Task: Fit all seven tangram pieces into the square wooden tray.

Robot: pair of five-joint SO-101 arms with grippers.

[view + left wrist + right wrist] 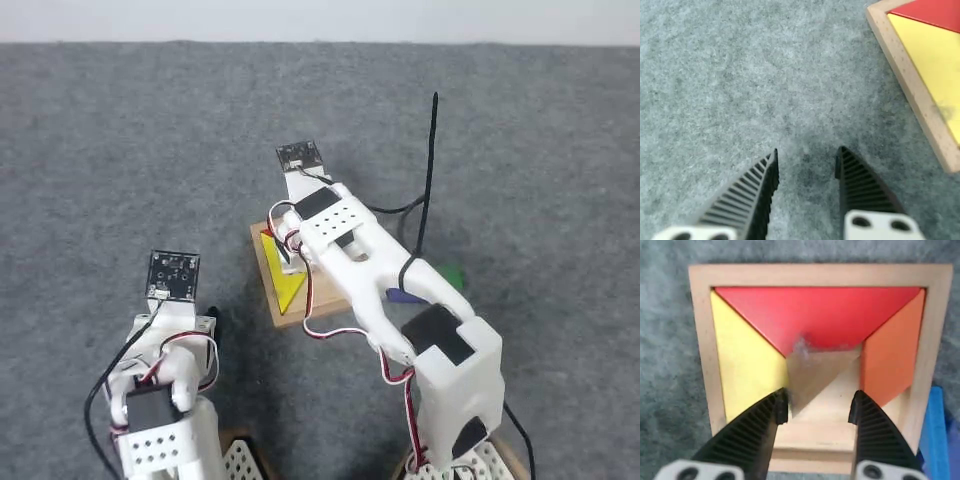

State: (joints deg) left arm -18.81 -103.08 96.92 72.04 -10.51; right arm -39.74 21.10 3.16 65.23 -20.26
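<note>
Nearest, the left end effector [807, 155] hung with its jaws apart and empty over the bare grey surface [730, 70], just beside a corner of the tray [815, 275]. The right end effector [817, 400] was poised above the tray's unfilled near part, jaws apart, holding nothing. Inside lay a red triangle [820, 315], a yellow triangle [745, 365] and an orange piece [890, 355], the red touching both. A grey-brown triangle [807, 372] at the middle could be a fourth piece or shadowed floor. A blue piece [935, 430] lay outside, just beside the tray, and a green piece [452, 275] lay farther off. Roughly half seemed done.
</note>
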